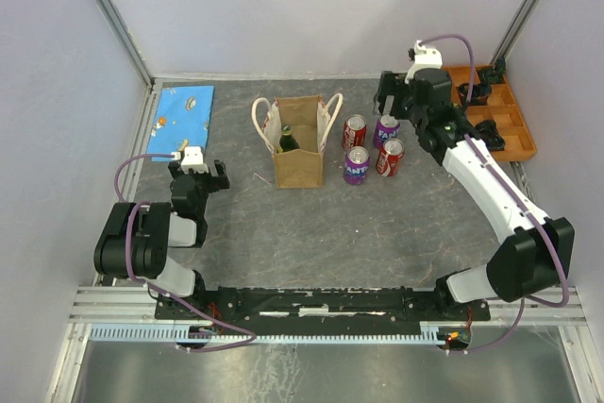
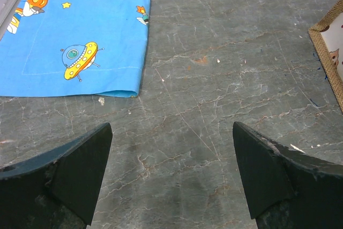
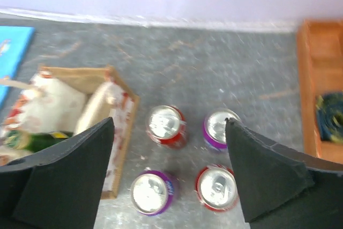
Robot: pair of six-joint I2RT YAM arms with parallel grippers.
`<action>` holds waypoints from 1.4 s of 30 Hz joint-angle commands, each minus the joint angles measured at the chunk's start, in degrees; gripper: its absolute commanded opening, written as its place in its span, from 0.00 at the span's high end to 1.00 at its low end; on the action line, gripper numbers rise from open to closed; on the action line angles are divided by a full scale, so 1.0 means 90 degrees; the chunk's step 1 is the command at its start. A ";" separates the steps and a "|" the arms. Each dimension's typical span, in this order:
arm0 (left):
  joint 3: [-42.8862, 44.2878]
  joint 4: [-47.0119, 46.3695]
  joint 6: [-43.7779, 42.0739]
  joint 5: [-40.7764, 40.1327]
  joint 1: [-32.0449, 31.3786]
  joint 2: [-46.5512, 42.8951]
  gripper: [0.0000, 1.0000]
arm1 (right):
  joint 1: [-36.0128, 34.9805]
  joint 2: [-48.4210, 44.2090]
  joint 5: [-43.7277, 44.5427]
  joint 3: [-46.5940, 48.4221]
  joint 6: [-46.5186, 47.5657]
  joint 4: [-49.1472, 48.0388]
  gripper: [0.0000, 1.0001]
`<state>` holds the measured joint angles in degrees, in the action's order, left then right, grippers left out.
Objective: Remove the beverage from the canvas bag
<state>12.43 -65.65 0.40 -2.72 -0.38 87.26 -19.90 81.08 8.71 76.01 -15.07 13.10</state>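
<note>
Looking across the grey table point(image 1: 330, 233) from the arms' side, the left gripper point(image 2: 171, 127) hovers low over bare tabletop on the left, its two dark fingers spread wide with nothing between them. Beyond it, mid-table, the canvas bag point(image 1: 298, 165) stands upright and open, its white handles drooping outward, with a green bottle point(image 1: 287, 142) upright inside. Just right of the bag, four cans point(image 1: 356, 165) stand in a tight square, two red and two purple. The right gripper point(image 3: 169, 123) hangs above the cans, fingers spread wide, holding nothing. Farther back, a blue cartoon-print cloth point(image 1: 184, 110) lies flat at the left, and an orange tray point(image 1: 517, 143) sits far right.
</note>
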 commanded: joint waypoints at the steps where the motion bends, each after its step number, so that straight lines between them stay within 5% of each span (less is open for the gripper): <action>1: 0.0128 -0.0186 0.0053 -0.0011 0.0003 -0.0015 0.01 | -0.0523 0.0063 -0.0642 0.0770 0.0727 -0.0008 0.15; 6: 0.0139 -0.0185 0.0053 -0.0015 -0.0002 -0.0017 0.01 | -0.0898 0.0776 -0.1859 0.1524 0.1004 0.0139 0.38; 18: 0.0132 -0.0184 0.0053 -0.0019 0.0003 -0.0014 0.01 | -0.1379 0.2113 -0.3961 0.2292 0.0956 0.0175 0.31; 42: 0.0133 -0.0181 0.0053 -0.0010 0.0003 -0.0015 0.01 | -0.1813 0.3472 -0.2899 0.2817 0.1530 0.0392 0.30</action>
<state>12.43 -65.65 0.40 -2.72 -0.38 87.26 -36.07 110.83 -20.29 98.32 -2.70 18.76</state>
